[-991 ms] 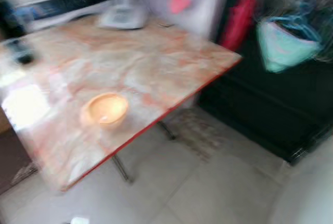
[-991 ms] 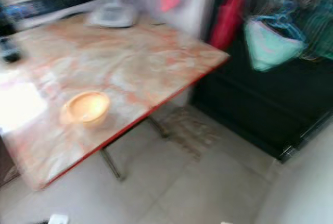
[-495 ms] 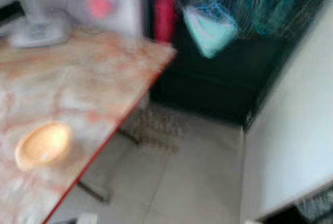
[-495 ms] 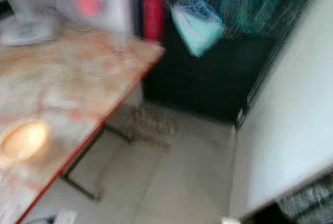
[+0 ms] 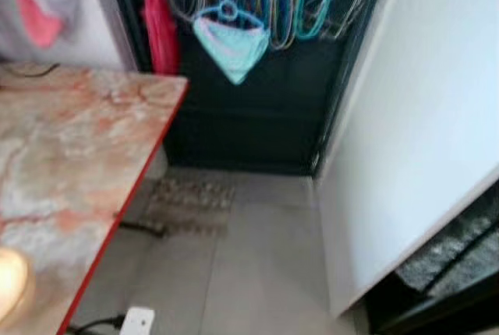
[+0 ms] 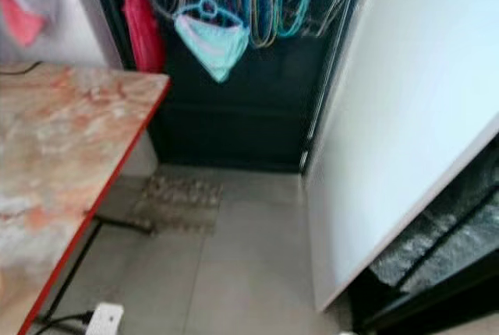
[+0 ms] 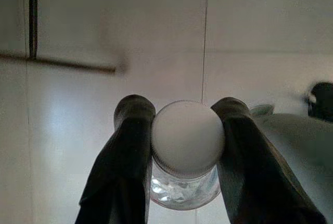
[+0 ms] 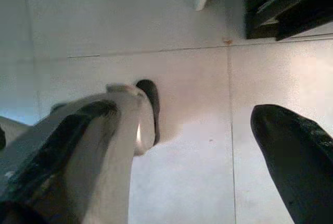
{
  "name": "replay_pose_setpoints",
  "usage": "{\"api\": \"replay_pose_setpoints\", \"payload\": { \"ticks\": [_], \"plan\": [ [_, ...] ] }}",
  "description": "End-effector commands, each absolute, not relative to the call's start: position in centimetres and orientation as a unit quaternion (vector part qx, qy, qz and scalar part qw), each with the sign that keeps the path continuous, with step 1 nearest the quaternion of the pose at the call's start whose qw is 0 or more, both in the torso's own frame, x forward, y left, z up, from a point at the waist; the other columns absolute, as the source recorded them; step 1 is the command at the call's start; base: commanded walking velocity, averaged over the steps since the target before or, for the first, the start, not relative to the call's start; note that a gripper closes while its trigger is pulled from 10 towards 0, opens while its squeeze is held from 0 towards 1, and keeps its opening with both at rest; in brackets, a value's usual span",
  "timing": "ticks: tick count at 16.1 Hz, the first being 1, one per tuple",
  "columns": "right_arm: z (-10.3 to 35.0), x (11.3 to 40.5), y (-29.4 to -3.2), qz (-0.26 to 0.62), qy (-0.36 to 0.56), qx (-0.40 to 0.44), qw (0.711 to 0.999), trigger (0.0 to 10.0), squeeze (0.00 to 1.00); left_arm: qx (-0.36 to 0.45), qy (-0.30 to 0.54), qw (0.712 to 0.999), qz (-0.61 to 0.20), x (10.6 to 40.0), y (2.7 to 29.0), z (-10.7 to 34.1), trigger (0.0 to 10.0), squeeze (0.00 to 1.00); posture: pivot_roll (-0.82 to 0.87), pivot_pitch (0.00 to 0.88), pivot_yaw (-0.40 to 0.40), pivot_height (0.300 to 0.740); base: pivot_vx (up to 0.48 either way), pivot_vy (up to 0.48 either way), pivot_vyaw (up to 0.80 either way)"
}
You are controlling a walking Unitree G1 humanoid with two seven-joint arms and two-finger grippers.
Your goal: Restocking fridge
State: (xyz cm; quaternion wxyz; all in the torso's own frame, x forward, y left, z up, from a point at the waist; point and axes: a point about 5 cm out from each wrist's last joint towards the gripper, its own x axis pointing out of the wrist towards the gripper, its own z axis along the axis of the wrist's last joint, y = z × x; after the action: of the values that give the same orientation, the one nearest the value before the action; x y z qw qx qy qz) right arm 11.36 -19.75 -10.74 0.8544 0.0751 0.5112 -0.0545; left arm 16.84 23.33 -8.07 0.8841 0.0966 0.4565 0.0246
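Between the left gripper (image 7: 187, 130) jaws, a clear bottle (image 7: 187, 153) is pinched just under its white cap. Likely light, smooth, slippery; neck grip suits. Right gripper (image 8: 182, 146) jaws spread, empty.

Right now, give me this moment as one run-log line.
left gripper: shut on white-capped clear bottle | right gripper: open, over floor tiles | ahead: marble-pattern table, white panel

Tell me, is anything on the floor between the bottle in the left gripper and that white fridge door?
Nothing visible blocks it. The left gripper is shut on the bottle. The tiled floor ahead runs bare up to the white fridge door; the table stands off to the left.
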Motion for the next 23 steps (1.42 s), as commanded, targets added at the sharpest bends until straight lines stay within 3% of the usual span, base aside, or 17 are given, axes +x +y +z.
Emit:
{"api": "replay_pose_setpoints", "payload": {
  "ticks": [1, 10, 14, 23],
  "plan": [
    [-11.1, 10.6, -19.2, -0.051, 0.524, 0.077, 0.846, 10.0, 0.00, 0.106, 0.486, 0.867, 0.022, 15.1, 23.8, -8.7, 10.0, 0.00, 0.11, 0.067, 0.008, 0.740, 0.000, 0.000, -0.79],
    [-11.1, 10.4, -19.2, -0.073, 0.519, 0.070, 0.848, 10.0, 0.00, 0.109, 0.486, 0.867, 0.019, 15.0, 24.0, -8.7, 10.0, 0.00, 0.11, 0.073, 0.020, 0.740, 0.000, 0.000, -0.79],
    [-10.7, 10.5, -19.6, -0.147, 0.465, 0.064, 0.870, 10.0, 0.00, 0.115, 0.488, 0.865, 0.014, 14.8, 24.3, -8.7, 10.0, 0.00, 0.09, 0.074, 0.037, 0.740, 0.000, 0.000, -0.79],
    [-10.7, 10.3, -18.7, -0.147, 0.453, 0.057, 0.878, 10.0, 0.00, 0.135, 0.476, 0.869, -0.012, 16.6, 24.0, -8.0, 10.0, 0.00, 0.03, 0.065, 0.080, 0.740, 0.000, 0.000, -0.79]
  ]
}}
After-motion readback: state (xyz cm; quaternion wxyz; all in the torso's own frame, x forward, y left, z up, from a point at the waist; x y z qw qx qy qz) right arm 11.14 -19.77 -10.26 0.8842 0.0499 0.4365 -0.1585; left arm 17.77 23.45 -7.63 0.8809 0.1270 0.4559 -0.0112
